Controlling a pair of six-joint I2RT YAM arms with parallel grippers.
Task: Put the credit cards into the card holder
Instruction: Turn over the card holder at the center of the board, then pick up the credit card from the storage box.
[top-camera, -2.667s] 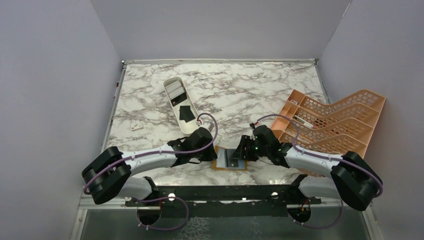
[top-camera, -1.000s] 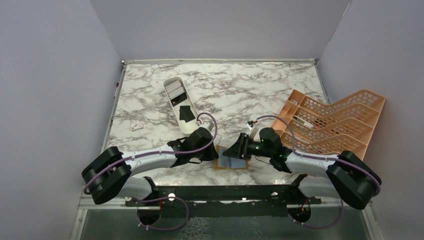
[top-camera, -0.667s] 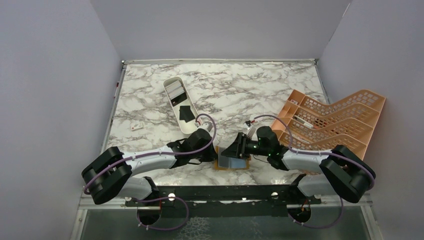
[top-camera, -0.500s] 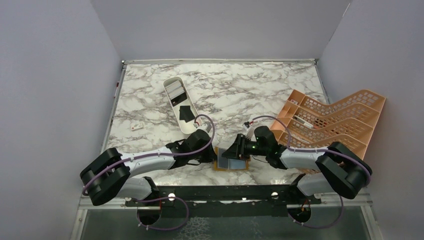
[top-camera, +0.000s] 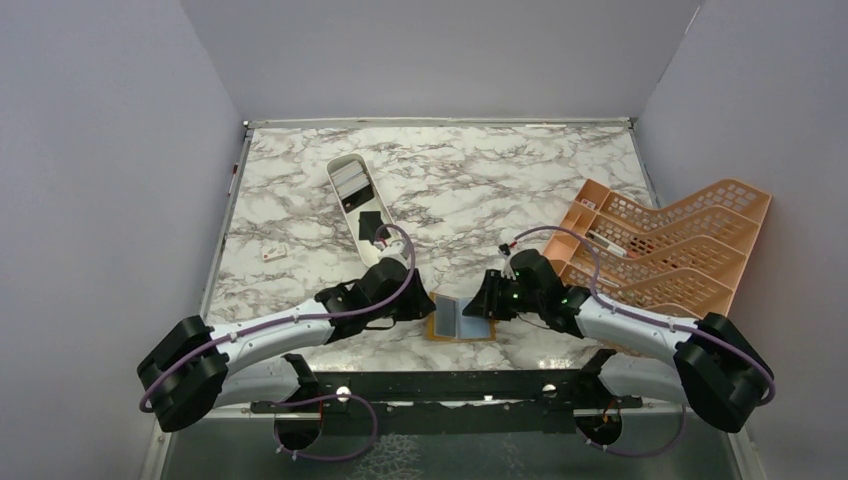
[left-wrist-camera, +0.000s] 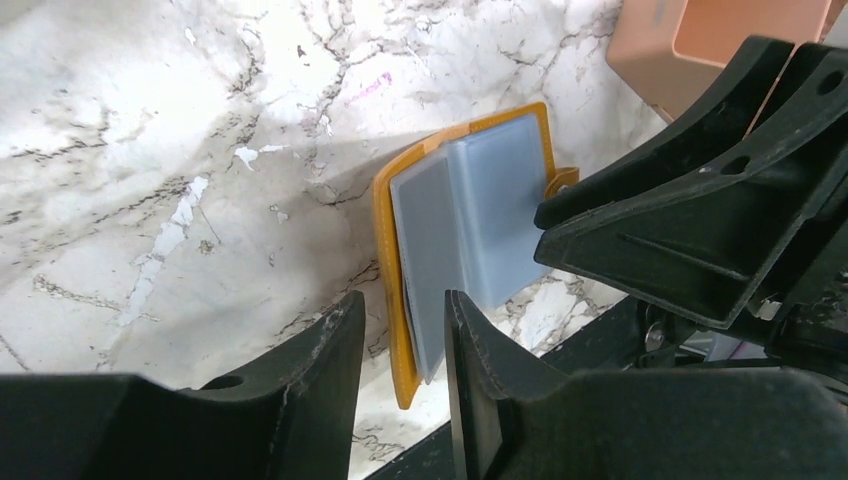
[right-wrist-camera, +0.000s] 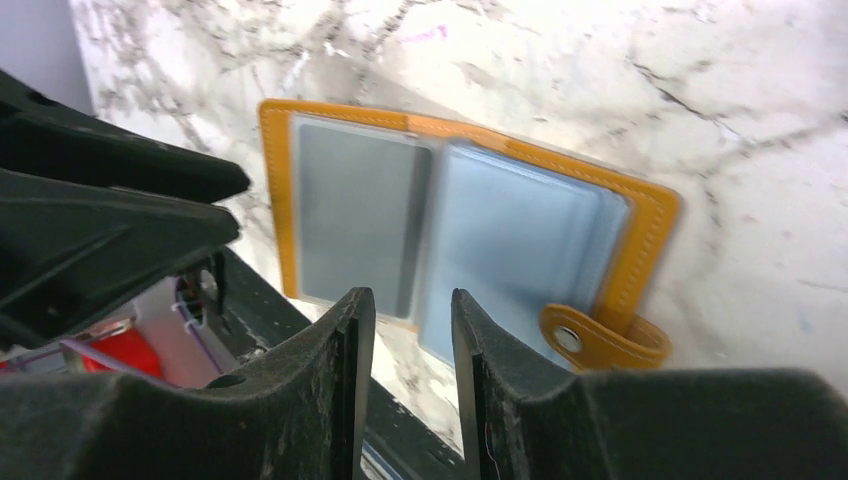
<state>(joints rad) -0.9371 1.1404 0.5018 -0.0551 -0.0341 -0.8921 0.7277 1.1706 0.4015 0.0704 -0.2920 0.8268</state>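
Observation:
The orange-tan card holder (top-camera: 459, 319) lies spread open on the marble near the front edge. Its left panel holds a grey card (right-wrist-camera: 350, 215); pale blue sleeves (right-wrist-camera: 520, 240) cover the right panel. My left gripper (top-camera: 420, 308) stands open just left of it, and the holder's orange edge (left-wrist-camera: 385, 270) shows in the gap between the fingers. My right gripper (top-camera: 479, 307) hovers open at the holder's right side with nothing between its fingers. More credit cards sit in the white oval tray (top-camera: 341, 165): a black one (top-camera: 371, 226) and grey ones (top-camera: 349, 180).
A large orange lattice rack (top-camera: 660, 250) fills the right side of the table. A small white object (top-camera: 272, 253) lies at the left. The black front rail (top-camera: 440, 385) runs just below the holder. Grey walls enclose the table.
My left gripper has opened and risen a little at the holder's edge. The right gripper has risen a little and narrowed slightly, leaving the holder lying open and more exposed.

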